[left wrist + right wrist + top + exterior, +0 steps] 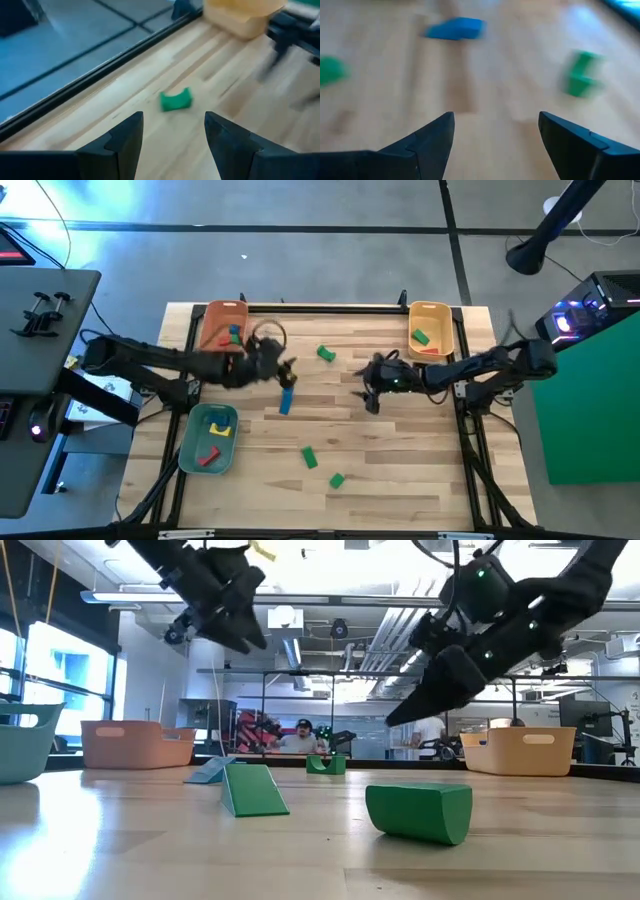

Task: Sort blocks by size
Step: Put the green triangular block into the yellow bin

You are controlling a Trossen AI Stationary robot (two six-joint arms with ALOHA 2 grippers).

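Blocks loose on the worktop (400, 480): a blue block (286, 402) at centre, a green arch block (325, 353) at 1 o'clock from it, a green block (309, 457) at 5 o'clock and another green block (336, 479) beyond that, near the front edge. Orange tray (213, 320) at 10 o'clock holds red, blue and green blocks. Yellow tray (441, 317) at 2 o'clock holds one green and one red block. Green tray (194, 448) at 8 o'clock holds one blue, one yellow and one red block.

Left gripper (289, 372) hangs above the worktop just at 12 o'clock of the blue block, fingers apart, nothing between them. Right gripper (371, 402) hangs at 3 o'clock of the blue block, well apart from it, fingers wide, empty.
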